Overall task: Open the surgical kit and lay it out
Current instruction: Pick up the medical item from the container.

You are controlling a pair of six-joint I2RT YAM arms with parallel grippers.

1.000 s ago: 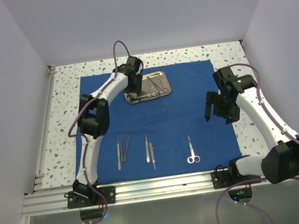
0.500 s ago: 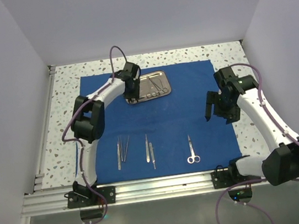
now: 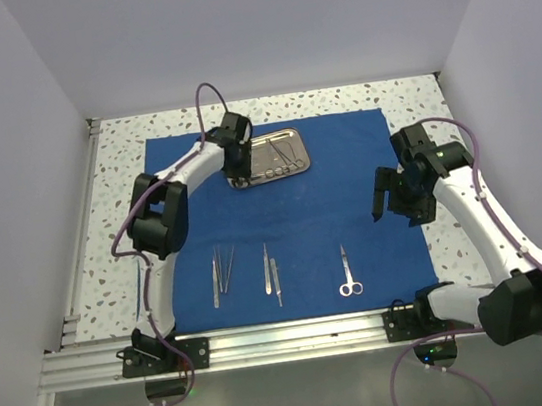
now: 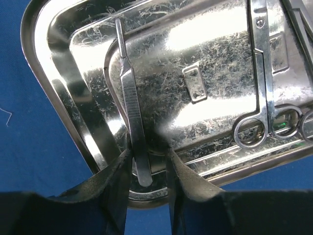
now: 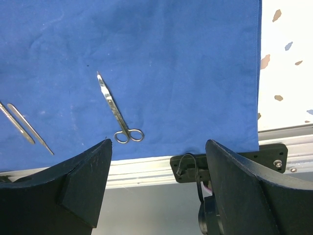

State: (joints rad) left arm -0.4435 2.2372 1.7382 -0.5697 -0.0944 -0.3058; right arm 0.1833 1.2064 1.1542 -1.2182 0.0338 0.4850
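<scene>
The royal-blue cloth (image 3: 332,204) lies spread flat on the table. The steel tray (image 3: 268,179) stands at its far middle. My left gripper (image 3: 237,174) is down in the tray's left end. In the left wrist view its jaws (image 4: 148,152) are open and straddle the near end of a scalpel handle (image 4: 128,93); the left finger touches it and the right finger is apart. Scissors (image 4: 261,78) lie in the tray (image 4: 210,58). On the near cloth lie tweezers (image 3: 220,274), two scalpel handles (image 3: 271,274) and scissors (image 3: 347,271). My right gripper (image 3: 392,204) hangs wide open and empty above the cloth's right side (image 5: 159,143).
An aluminium rail (image 3: 290,337) with both arm bases runs along the near edge, and it also shows in the right wrist view (image 5: 146,169). Speckled tabletop (image 3: 417,92) borders the cloth. White walls close in the left, back and right.
My left arm's elbow has swung left and its gripper has settled lower at the tray's left end. My right arm has shifted slightly.
</scene>
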